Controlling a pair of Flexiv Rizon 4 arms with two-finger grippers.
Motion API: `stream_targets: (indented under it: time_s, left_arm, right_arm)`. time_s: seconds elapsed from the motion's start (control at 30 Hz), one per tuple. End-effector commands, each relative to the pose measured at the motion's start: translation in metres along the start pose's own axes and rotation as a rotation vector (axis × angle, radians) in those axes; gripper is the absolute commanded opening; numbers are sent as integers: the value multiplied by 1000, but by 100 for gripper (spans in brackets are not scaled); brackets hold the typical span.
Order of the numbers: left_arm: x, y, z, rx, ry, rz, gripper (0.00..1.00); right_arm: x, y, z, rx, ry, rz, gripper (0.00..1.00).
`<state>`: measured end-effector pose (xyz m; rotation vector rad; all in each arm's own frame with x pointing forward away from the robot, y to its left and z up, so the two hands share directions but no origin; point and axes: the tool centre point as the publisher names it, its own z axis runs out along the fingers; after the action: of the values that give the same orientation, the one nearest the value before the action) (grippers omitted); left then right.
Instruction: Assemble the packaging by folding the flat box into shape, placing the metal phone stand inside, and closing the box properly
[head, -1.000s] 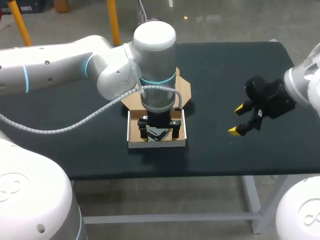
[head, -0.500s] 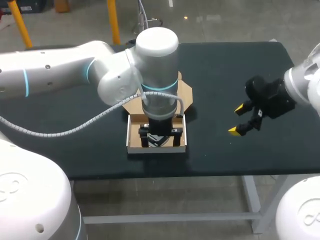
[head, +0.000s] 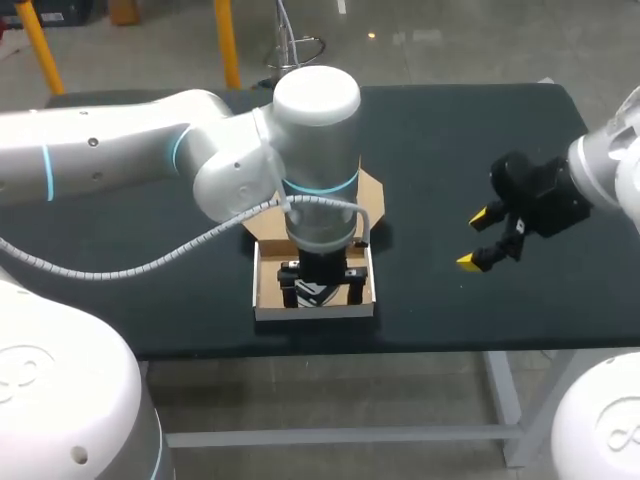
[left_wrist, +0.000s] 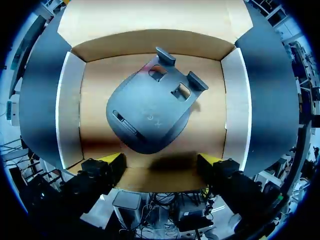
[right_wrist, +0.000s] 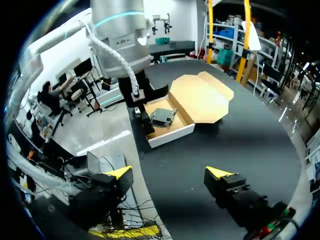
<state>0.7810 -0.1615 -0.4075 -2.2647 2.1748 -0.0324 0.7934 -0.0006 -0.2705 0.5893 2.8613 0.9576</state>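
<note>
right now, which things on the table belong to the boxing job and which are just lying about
Job:
cardboard box, open
lid flap, laid back
metal phone stand, lying inside
left end effector, open above it

Not in use:
right end effector, open, apart from the box
black table

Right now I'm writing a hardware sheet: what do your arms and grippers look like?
Left arm and right arm are glossy white with rounded joints; the left carries light-blue rings and a grey ribbed cable. Left gripper and right gripper are black with yellow-tipped fingers.
</note>
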Motion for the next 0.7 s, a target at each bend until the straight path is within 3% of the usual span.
stream_targets:
  time_s: [0.03, 0.4, 0.7]
  left_arm:
    - [0, 7, -1, 19, -5, 3, 100]
    - [-6, -7, -33, 162, 58, -1, 100]
    - [-22, -11, -72, 229, 157, 113, 100]
  right_arm:
    - [0, -1, -2, -4, 4, -1, 100]
    - [0, -1, -2, -4, 4, -1, 100]
    - [0, -1, -2, -4, 4, -1, 100]
